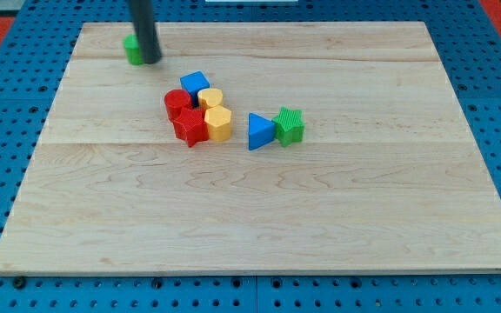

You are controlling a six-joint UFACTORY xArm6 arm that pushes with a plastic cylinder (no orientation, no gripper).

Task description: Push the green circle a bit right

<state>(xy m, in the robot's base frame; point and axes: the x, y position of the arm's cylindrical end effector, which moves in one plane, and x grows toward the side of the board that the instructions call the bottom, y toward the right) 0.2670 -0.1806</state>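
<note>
Wooden tabletop (320, 226); centre cluster of red blocks (183, 116), yellow blocks (217, 117), blue cube (195, 84), blue triangle (260, 131) touching green star (290, 125); green circle (132, 49) near top-left corner, my tip (150, 61) touching its right side, no end effector jaws.

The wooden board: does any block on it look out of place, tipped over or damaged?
Nothing looks damaged or tipped. One thing stands out: the green circle sits alone near the top left corner of the wooden board, far from the cluster of red, yellow and blue blocks. My tip is right beside it, on its right, partly hiding it.
</note>
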